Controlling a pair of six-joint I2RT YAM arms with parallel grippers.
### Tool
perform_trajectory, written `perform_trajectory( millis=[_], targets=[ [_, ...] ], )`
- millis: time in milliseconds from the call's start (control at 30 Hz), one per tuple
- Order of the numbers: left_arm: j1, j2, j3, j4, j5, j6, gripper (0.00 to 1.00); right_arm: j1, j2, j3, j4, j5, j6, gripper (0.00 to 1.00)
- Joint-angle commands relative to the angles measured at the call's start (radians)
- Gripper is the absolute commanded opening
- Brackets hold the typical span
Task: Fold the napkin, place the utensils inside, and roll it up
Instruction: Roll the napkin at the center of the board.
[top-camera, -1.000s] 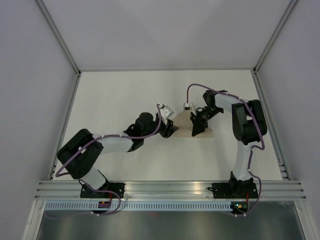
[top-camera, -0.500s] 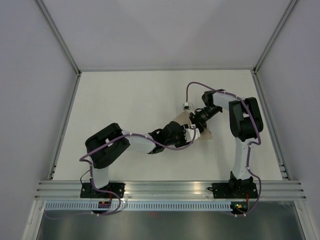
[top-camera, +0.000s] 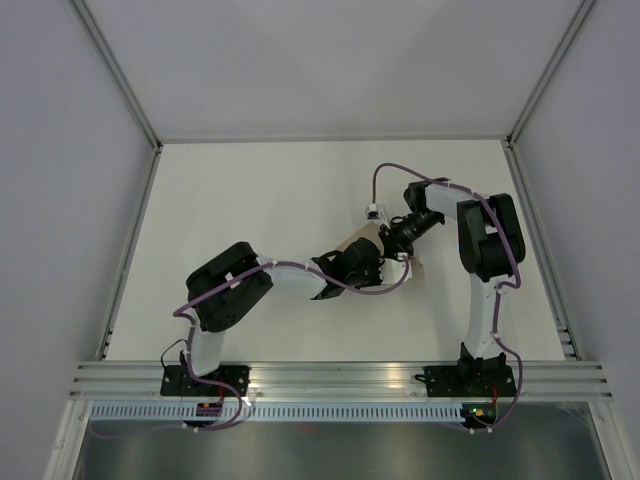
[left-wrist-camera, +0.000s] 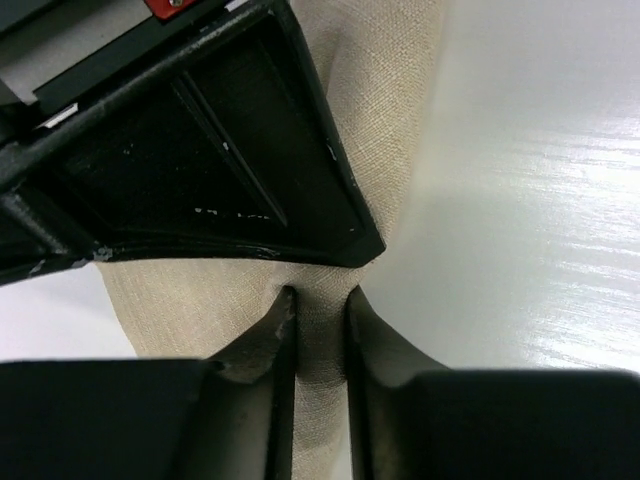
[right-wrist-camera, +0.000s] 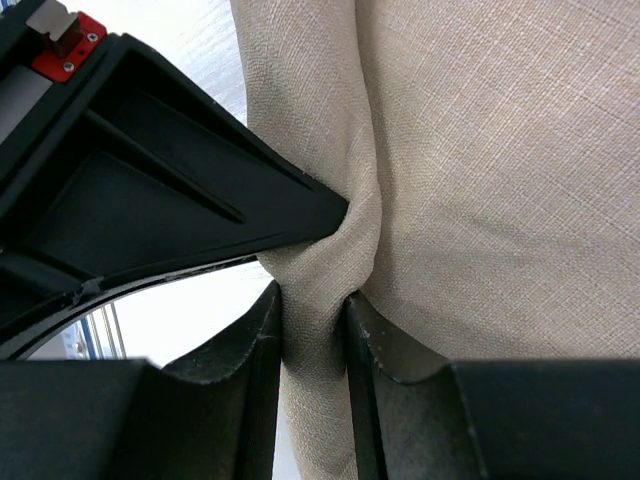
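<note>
I have both arms meeting on the napkin (right-wrist-camera: 480, 150), which lies on the table (top-camera: 250, 200) a little right of the middle, about midway between the near and far edges. From overhead only small beige slivers of it show on either side of the arms, so its footprint is small. I read that as cloth already folded or gathered, not spread out flat.

The left end effector (left-wrist-camera: 315, 330) is pinching a narrow raised ridge of the cloth, its fingers (left-wrist-camera: 283, 345) nearly together with fabric between them. The right end effector (right-wrist-camera: 315, 300) is doing the same on a bunched pleat, and the cloth puckers where it enters the grip. The two work almost nose to nose — each wrist view is filled by the other's black body just beyond its own fingertips.

The knife is nowhere in any view. Whether it is tucked inside the fold or hidden under the arms I cannot tell.

My judgement: folding is underway or done, and the roll is at most begun — I see no finished tight roll yet. That step is left, and the utensil placing may be too.
</note>
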Motion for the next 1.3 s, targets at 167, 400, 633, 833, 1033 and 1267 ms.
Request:
perform_trajectory(
  millis=[167,400,633,833,1033,1267],
  targets=[
    [-0.01,0.084,0.086,-0.246,0.2,-0.048,0.04,0.011,0.042,-0.055,0.111,0.131,-0.029,0.35],
    [-0.009,0.112,0.109,-0.318,0.296,-0.094,0.02,-0.025,-0.088,-0.072,0.173,0.091,0.031,0.62],
    [-0.004,0.135,0.137,-0.376,0.369,-0.129,0.02,-0.095,-0.269,-0.142,0.355,0.033,0.187,0.75],
    [0.014,0.162,0.185,-0.458,0.418,-0.166,0.02,-0.189,-0.463,-0.262,0.616,0.076,0.365,0.75],
    [0.046,0.225,0.275,-0.583,0.48,-0.2,0.02,-0.298,-0.604,-0.337,0.71,0.051,0.458,0.73],
    [0.082,0.311,0.407,-0.754,0.56,-0.223,0.02,-0.375,-0.804,-0.437,0.656,-0.018,0.37,0.7]
  ],
)
